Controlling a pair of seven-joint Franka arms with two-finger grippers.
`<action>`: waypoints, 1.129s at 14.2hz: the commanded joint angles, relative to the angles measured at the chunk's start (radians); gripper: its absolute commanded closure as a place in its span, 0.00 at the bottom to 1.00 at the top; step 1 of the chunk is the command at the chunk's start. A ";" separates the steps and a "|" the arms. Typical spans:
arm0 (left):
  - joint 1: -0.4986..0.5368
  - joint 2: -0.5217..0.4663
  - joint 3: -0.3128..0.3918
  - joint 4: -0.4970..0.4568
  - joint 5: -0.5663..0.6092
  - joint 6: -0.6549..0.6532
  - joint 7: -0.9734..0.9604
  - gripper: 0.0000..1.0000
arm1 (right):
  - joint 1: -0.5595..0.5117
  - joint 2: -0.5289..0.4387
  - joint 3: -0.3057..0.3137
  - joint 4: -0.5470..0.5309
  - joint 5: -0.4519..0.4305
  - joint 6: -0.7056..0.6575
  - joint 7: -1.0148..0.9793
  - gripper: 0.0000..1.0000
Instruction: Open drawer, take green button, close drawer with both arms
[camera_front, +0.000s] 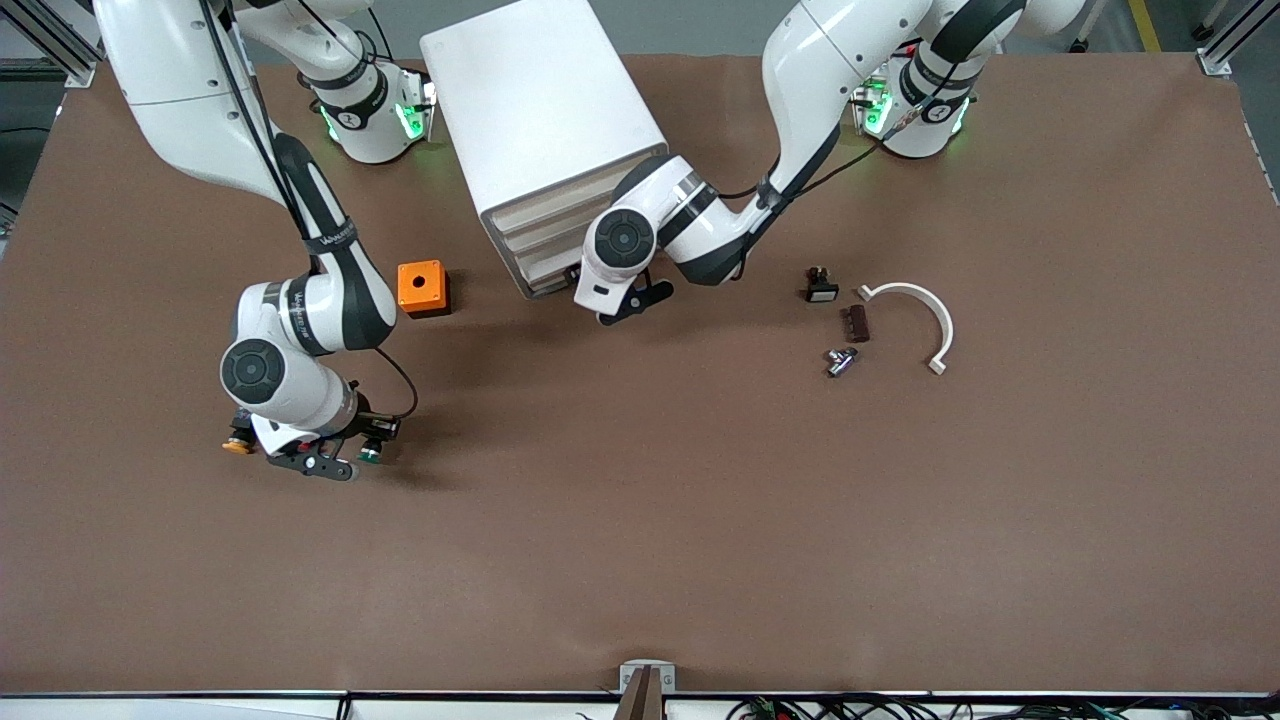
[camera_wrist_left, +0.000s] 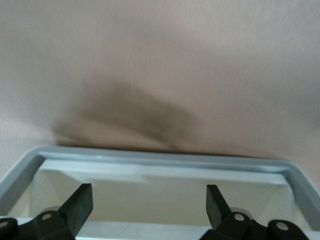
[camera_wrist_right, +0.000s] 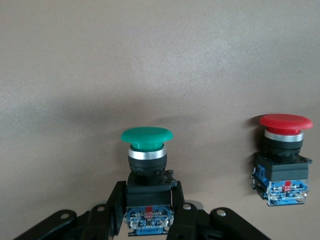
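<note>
Two end effectors busy: right end effector (camera_wrist_right: 149, 212) clamps the green button (camera_wrist_right: 146, 165) beside the red button (camera_wrist_right: 284, 155); left end effector (camera_wrist_left: 149, 207) gapes wide at the drawer (camera_wrist_left: 165, 165), contents unseen

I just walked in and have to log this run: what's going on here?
The right gripper, low at the right arm's end of the table, is shut on the body of the green button; a red button stands beside it on the table. The left gripper is open at the cabinet's lowest drawer, with nothing between its fingers. The drawer looks almost shut.
</note>
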 joint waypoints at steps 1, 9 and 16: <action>-0.003 -0.032 -0.019 -0.045 0.003 0.031 -0.042 0.00 | 0.002 -0.027 0.011 -0.046 -0.002 0.026 -0.009 1.00; 0.058 -0.083 0.072 -0.007 0.105 0.033 -0.177 0.00 | 0.012 -0.030 0.013 -0.074 -0.003 0.060 -0.014 0.01; 0.331 -0.198 0.090 0.054 0.331 -0.108 -0.123 0.00 | -0.024 -0.082 0.007 -0.030 -0.003 -0.051 -0.113 0.00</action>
